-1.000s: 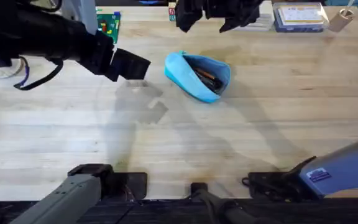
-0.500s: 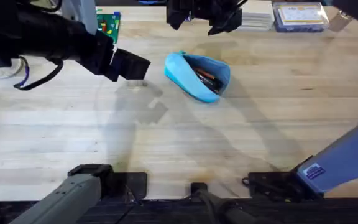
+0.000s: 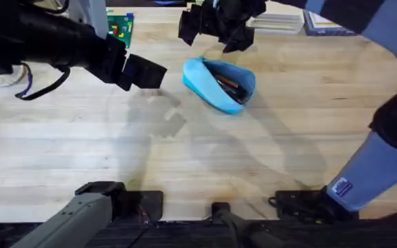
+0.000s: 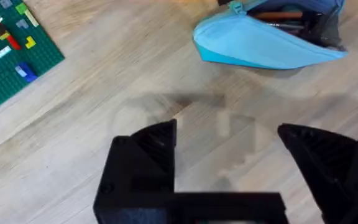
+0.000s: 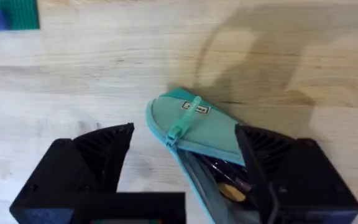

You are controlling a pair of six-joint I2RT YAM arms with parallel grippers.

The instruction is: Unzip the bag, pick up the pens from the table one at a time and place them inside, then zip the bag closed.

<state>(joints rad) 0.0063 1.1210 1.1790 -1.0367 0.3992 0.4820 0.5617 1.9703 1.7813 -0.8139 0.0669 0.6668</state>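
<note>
Overhead view first, nearest edge: both arm bases sit at the bottom, and the right arm's blue-grey link rises from the lower right so close under the camera that it runs off the right edge and hides part of the table (image 3: 205,165) behind it. Further in, bare pale planks carry soft shadows of the arms. Mid-table lies the bag (image 3: 219,84), sky-blue, unzipped, its mouth gaping with dark and orange pen ends showing inside; how many pens, I cannot tell. To its left, apart from it, hangs the left claw (image 3: 145,71), black, the arm behind it a big dark blur covering the upper left of the table. Just beyond the bag's far side hovers the right claw (image 3: 216,26), dark and hard to read from above.

Left wrist view now: the left claw (image 4: 229,134) stands wide, fingers spread, holding nothing, bare wood between them. Past it the bag (image 4: 269,37) lies on its side, its far end cut off by the frame. A green brick baseplate (image 4: 11,53) with small coloured bricks sits off to one side.

Right wrist view: the right claw (image 5: 185,140) is also wide, empty, hanging above the bag (image 5: 197,130), which lies between the fingers. The teal zipper pull (image 5: 185,118) lies on the closed end, clear of both fingers. The open slit below it shows something brownish inside, part-hidden by one finger.

At the far edge overhead, the baseplate (image 3: 120,26) and stacked boxes are half-covered by the arms.
</note>
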